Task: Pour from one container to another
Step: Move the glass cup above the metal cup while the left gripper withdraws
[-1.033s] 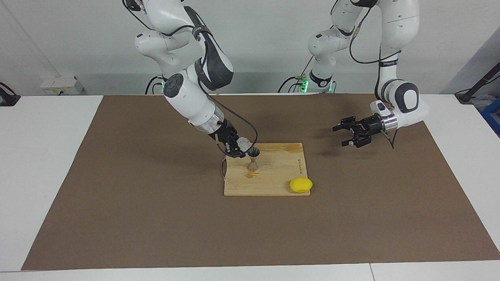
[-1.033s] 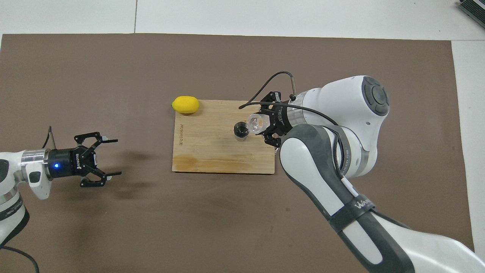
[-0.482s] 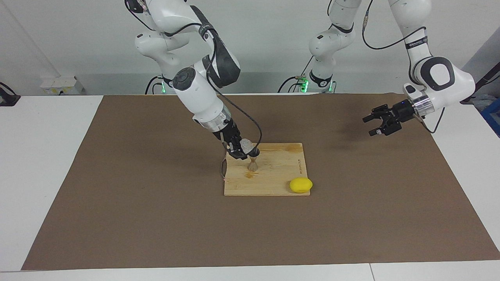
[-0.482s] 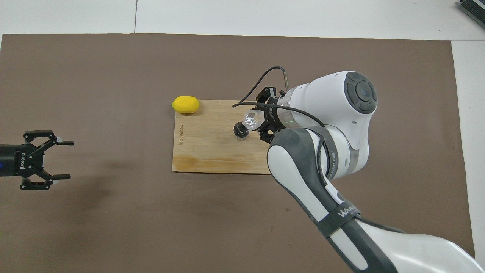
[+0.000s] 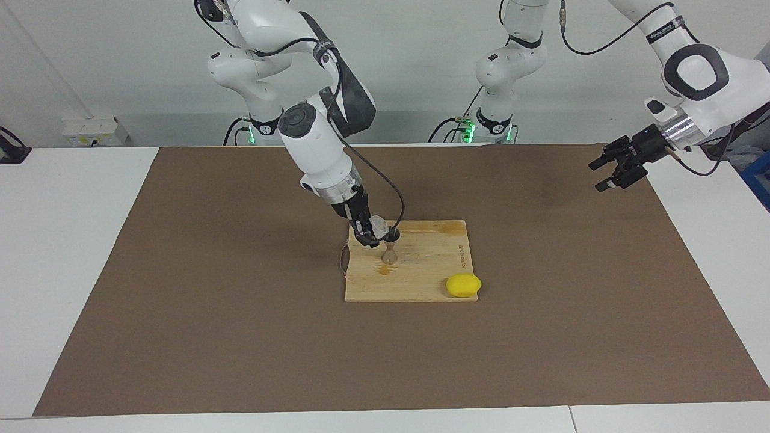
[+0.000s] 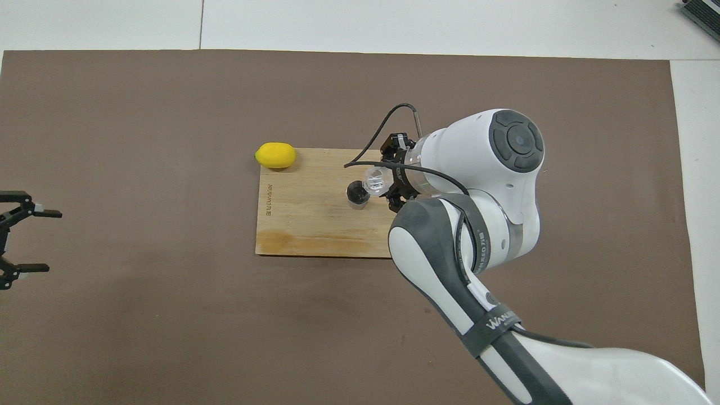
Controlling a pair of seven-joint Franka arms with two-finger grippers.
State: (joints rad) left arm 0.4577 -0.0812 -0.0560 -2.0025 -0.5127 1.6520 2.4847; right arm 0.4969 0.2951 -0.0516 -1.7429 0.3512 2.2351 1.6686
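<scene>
My right gripper (image 5: pixel 373 233) is shut on the small clear glass tumbler (image 5: pixel 379 226) and holds it tilted, right beside and just above the mouth of the metal jigger (image 5: pixel 390 249). The hourglass-shaped jigger stands upright on the wooden cutting board (image 5: pixel 424 279). In the overhead view the tumbler (image 6: pixel 376 179) sits at the rim of the jigger (image 6: pixel 356 195), with the right gripper (image 6: pixel 389 181) around it. My left gripper (image 5: pixel 615 171) is open and empty, raised over the mat's edge at the left arm's end of the table; it also shows in the overhead view (image 6: pixel 19 242).
A yellow lemon (image 5: pixel 463 285) lies at the board's corner, farther from the robots than the jigger and toward the left arm's end. A wet stain marks the board (image 6: pixel 306 243) along its nearer edge. A brown mat (image 5: pixel 210 313) covers the table.
My left arm has drawn back and up toward its own end of the table, gripper still open. My right forearm has swung more upright while the tumbler stays at the jigger's mouth.
</scene>
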